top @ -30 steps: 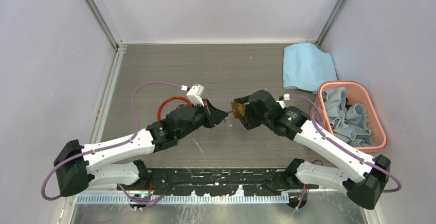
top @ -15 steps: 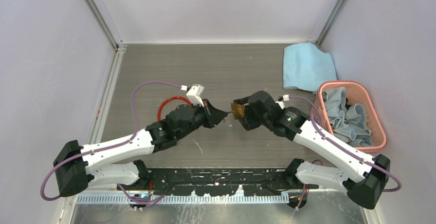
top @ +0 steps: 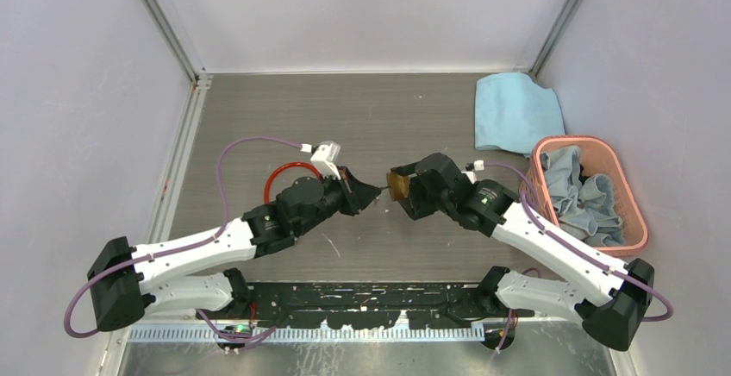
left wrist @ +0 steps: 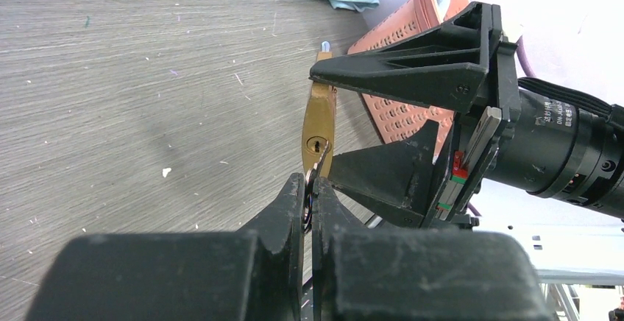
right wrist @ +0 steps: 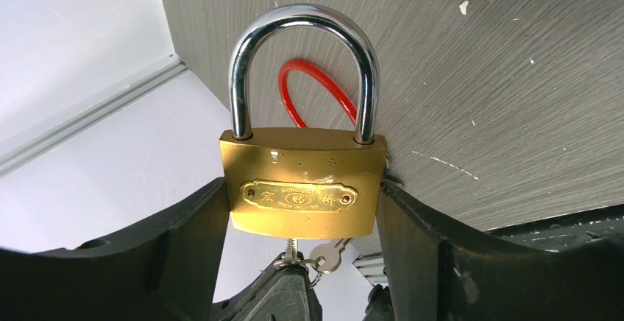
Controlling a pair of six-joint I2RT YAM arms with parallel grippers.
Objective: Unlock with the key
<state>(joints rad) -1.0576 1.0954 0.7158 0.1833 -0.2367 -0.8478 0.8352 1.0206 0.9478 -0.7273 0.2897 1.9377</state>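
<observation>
1. Above the middle of the tabletop point(top: 371, 117), both hands and the brass padlock point(right wrist: 302, 188) stand as they did a second ago; only the left arm's elbow has edged slightly outward.
2. The left hand point(left wrist: 309, 192): fingers pressed together on the key point(left wrist: 318, 165), blade at the padlock's keyhole; depth cannot be told.
3. The right hand point(top: 402, 188): fingers wide apart, clamped on the padlock's two sides; shackle closed.
</observation>
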